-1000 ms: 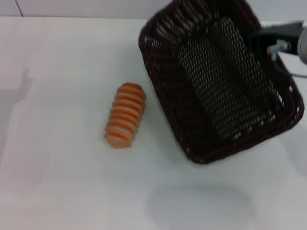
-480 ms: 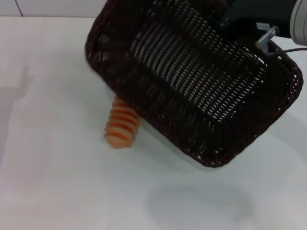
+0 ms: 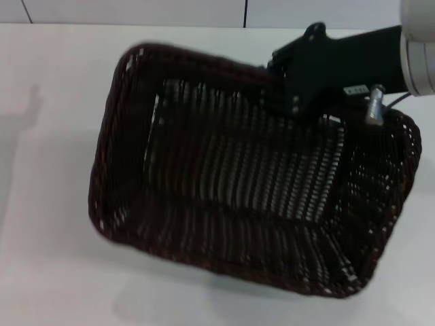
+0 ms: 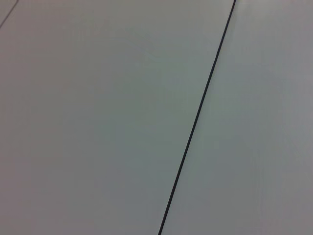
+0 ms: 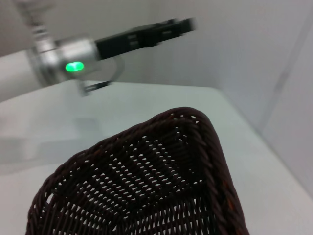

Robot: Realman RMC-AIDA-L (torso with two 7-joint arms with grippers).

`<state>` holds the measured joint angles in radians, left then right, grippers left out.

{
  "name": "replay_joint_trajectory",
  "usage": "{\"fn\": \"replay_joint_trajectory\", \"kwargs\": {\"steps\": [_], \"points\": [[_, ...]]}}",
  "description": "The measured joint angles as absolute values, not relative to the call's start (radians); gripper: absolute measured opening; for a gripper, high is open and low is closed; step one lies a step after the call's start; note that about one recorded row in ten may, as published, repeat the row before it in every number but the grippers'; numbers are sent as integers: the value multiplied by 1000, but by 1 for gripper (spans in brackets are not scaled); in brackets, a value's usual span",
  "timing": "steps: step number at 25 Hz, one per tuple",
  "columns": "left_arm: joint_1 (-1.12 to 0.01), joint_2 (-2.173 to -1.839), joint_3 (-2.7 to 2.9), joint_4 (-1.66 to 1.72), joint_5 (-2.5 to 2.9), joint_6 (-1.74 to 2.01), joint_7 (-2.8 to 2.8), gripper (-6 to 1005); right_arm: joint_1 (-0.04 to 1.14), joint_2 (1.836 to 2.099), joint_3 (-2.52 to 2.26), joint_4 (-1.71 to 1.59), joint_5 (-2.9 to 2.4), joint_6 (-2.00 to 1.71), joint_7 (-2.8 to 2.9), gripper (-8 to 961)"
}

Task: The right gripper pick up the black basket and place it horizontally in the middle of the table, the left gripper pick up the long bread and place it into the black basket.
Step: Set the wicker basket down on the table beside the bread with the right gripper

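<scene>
My right tool [image 3: 282, 102] grips the black basket [image 3: 238, 204] by its rim, airborne over the worktop [image 3: 47, 81]; placing remains, bread step untouched.

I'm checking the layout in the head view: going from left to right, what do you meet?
Bare table → black basket, held off the table → right gripper clamped on its far rim. The bread is not visible.

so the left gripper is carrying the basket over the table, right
Not quite: the right gripper is carrying the basket over the table, as the head view shows. The left gripper hangs apart from it in the right wrist view.
</scene>
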<state>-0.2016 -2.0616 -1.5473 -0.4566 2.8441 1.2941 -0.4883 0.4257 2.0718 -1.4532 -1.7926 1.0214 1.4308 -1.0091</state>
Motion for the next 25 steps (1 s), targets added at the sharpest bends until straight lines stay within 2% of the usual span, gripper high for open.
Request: {"fn": "replay_joint_trajectory", "kwargs": {"steps": [4,12,19,25], "points": [[-199,-2063,-1557,-485,2844,1289,-489,862,501,2069,-1366,-1720,1091,1567,-1100,177],[-205,-2065,-1575,-504,2844,1264,-487,862,570,2020,-1350,-1625,1164,1659,-1114,177],[-209,-2065,-1575,-505,2844,1261,-484,861,571,2019,-1363,-1622,1165,1666,-1045,177],[-219,-2065,-1572,-497,2844,1260,-484,861,564,2035,-1349,-1613,1117,1656,-1011,178]]}}
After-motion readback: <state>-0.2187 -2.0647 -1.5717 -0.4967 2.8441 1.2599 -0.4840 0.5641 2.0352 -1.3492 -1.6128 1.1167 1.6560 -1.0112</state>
